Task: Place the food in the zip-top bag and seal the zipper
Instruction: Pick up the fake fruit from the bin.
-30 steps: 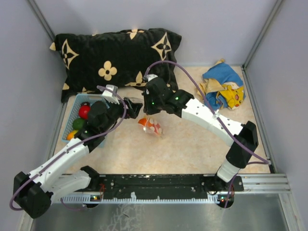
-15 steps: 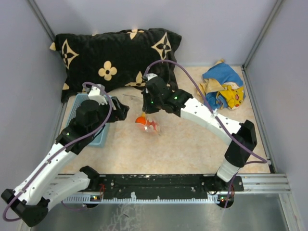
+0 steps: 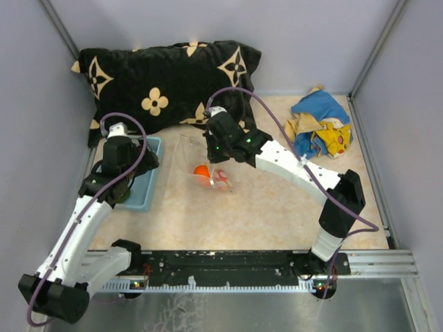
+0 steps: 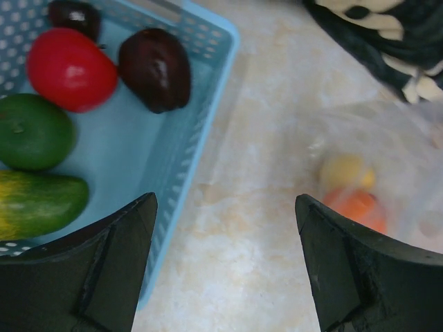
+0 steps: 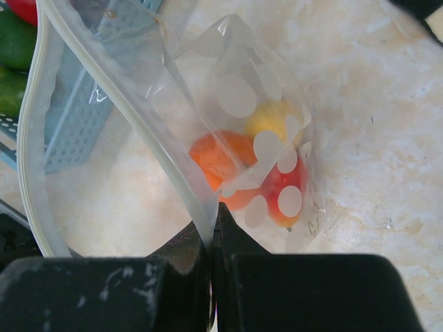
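The clear zip-top bag (image 3: 216, 177) lies mid-table, its mouth held up and open. My right gripper (image 3: 212, 153) is shut on the bag's mouth edge, and the right wrist view (image 5: 213, 214) shows it pinching the pale zipper strip (image 5: 36, 145). Inside the bag (image 5: 235, 97) are an orange piece (image 5: 216, 160), a yellow piece (image 5: 268, 117) and a red piece (image 5: 287, 197). My left gripper (image 3: 137, 166) is open and empty (image 4: 225, 207), hovering over the right rim of the light blue basket (image 4: 197, 131). The basket holds red (image 4: 69, 69), dark purple-brown (image 4: 156, 69) and green (image 4: 31, 131) food.
The basket (image 3: 149, 181) stands at the left by the wall. A black pillow with cream flowers (image 3: 166, 76) lies along the back. A blue-and-yellow cloth (image 3: 322, 128) is bunched at the back right. Grey walls close in three sides.
My left arm has swung left, from beside the bag's mouth back over the basket. The bag with its food has shifted slightly left. My right gripper has kept its hold.
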`<state>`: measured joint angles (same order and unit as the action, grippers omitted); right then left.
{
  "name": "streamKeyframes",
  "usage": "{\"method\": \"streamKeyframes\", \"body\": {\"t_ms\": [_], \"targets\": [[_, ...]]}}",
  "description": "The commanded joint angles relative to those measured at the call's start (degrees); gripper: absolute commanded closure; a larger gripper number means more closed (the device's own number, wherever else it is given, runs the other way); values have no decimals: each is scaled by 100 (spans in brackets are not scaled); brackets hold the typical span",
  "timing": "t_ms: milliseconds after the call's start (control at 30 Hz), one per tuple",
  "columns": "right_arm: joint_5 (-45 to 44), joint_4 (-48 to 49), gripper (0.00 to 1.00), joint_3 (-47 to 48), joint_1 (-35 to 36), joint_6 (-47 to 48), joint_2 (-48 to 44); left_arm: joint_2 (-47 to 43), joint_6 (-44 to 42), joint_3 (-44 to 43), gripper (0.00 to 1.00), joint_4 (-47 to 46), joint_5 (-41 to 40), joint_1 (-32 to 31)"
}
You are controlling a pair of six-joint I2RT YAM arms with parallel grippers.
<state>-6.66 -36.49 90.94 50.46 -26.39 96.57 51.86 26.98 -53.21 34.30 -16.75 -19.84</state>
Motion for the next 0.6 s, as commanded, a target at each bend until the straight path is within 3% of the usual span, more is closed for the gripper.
{"method": "streamKeyframes", "body": {"t_ms": [0,133,400,567], "targets": [[-155,203,100,153,-18,243,-81,309,-186,113,13,-228,663,737],[-194,309,100,82,-18,283,-90,619,-198,63,13,-467,1198,1228],[-359,399,100,17,-17,310,-23,1687,-437,-252,14,-950,1337,2115],[-344,456,100,9,-16,310,-1,2698,-527,-957,16,-1006,1265,2298]]}}
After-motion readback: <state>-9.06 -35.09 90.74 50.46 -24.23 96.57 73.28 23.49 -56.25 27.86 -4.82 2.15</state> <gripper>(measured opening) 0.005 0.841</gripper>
